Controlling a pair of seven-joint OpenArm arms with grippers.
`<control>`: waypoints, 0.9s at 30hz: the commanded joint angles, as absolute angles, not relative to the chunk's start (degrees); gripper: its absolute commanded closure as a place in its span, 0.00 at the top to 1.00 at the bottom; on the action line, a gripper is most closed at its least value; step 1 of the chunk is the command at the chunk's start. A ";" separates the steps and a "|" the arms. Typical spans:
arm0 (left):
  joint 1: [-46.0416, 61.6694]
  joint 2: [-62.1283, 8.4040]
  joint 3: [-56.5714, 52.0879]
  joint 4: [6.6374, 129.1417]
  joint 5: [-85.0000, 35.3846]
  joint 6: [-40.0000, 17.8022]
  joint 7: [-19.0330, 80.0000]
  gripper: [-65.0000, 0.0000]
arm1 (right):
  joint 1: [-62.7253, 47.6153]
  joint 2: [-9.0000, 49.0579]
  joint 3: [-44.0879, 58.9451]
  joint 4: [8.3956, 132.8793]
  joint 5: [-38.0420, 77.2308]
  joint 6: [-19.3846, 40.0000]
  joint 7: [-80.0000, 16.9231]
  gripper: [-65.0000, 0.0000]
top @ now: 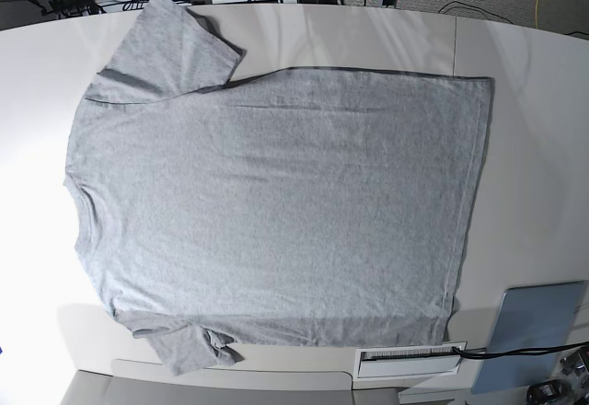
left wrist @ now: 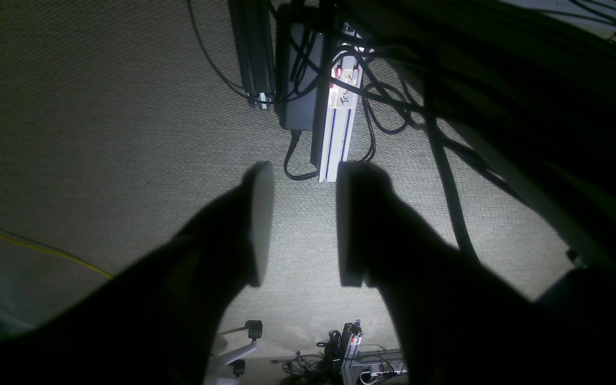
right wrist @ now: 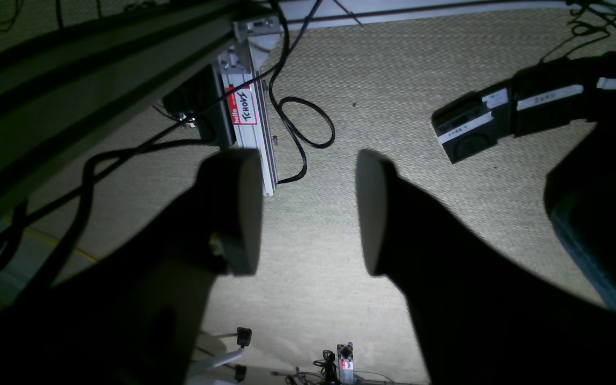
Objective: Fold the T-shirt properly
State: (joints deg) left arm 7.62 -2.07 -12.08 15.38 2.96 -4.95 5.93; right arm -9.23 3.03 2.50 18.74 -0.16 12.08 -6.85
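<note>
So the T-shirt [top: 276,202] is laid out flat and plain side up on the white counter [top: 534,129], covering most of it. Its long axis runs across the counter side to side: collar toward the left edge, hem toward the right edge, one sleeve poking up at the far left corner and the other hanging near the front left corner. Nothing's folded yet as far as I can tell.

Neither arm shows up in the base view at all. Both wrist cameras are looking down at carpet, cables and aluminium frame legs, so I'd guess the arms are parked off the counter's edge, with the shirt nowhere between the pads. Left claw [left wrist: 300,224] has its pads apart with a moderate gap, holding nothing. Right claw [right wrist: 308,211] is spread wider, also empty. Can't really say which arm is nearer the shirt.

Only other stuff: a grey-blue pad [top: 534,331] at the front right corner and a white label strip [top: 409,357] along the front edge, both just clear of the hem, so nothing's really in the way.
</note>
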 commanded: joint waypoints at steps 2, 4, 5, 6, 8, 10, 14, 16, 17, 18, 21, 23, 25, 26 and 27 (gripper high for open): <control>7.77 -1.93 -12.01 15.64 2.81 -5.39 5.98 0.33 | -9.54 3.49 2.61 19.00 -0.27 12.58 -7.05 0.44; 7.77 -1.93 -12.01 15.64 2.81 -5.39 5.98 0.33 | -9.56 3.49 2.61 19.00 -0.30 12.58 -7.05 0.44; 7.77 -1.93 -12.01 15.64 2.81 -5.37 5.98 0.33 | -9.54 3.49 2.61 19.00 -0.30 12.58 -7.07 0.44; 7.77 -1.93 -12.01 15.64 2.81 -5.37 5.98 0.33 | -9.56 3.49 2.61 19.00 -0.32 12.58 -7.07 0.44; 7.77 -1.93 -12.01 15.64 2.81 -5.39 5.96 0.33 | -9.56 3.49 2.61 19.00 -0.89 12.58 -7.09 0.44; 7.77 -1.93 -12.01 15.64 2.81 -5.37 5.96 0.33 | -9.54 3.51 2.61 19.00 -1.54 12.58 -7.11 0.44; 7.77 -1.93 -12.01 15.64 2.81 -5.39 5.96 0.33 | -9.56 3.49 2.61 19.00 -1.54 12.56 -7.11 0.44; 7.77 -1.93 -12.01 15.64 2.81 -5.37 5.96 0.33 | -9.56 3.49 2.61 19.00 -1.54 12.56 -7.11 0.44; 7.79 -1.93 -12.01 15.64 2.81 -5.37 5.96 0.33 | -9.56 3.49 2.61 19.00 -1.54 12.56 -7.09 0.44; 7.79 -1.93 -12.01 15.64 2.81 -5.37 5.96 0.33 | -9.56 3.49 2.61 19.00 -1.54 12.58 -7.09 0.44; 7.79 -1.93 -12.01 15.64 2.81 -5.37 5.96 0.33 | -9.56 3.49 2.61 19.00 -1.54 12.56 -7.09 0.44; 7.79 -1.93 -12.01 15.64 2.81 -5.37 5.93 0.33 | -9.56 3.49 2.61 19.00 -1.52 12.58 -7.09 0.44; 7.77 -1.93 -12.01 15.66 2.79 -5.37 5.91 0.33 | -9.72 3.49 2.61 19.00 -1.52 12.58 -7.09 0.44; 7.77 -1.93 -12.01 15.66 2.79 -5.37 5.91 0.33 | -9.91 3.49 2.61 19.00 -1.52 12.56 -7.07 0.44; 7.79 -1.93 -12.01 15.66 2.79 -5.37 5.91 0.33 | -10.02 3.51 2.61 19.00 -1.52 12.58 -7.03 0.44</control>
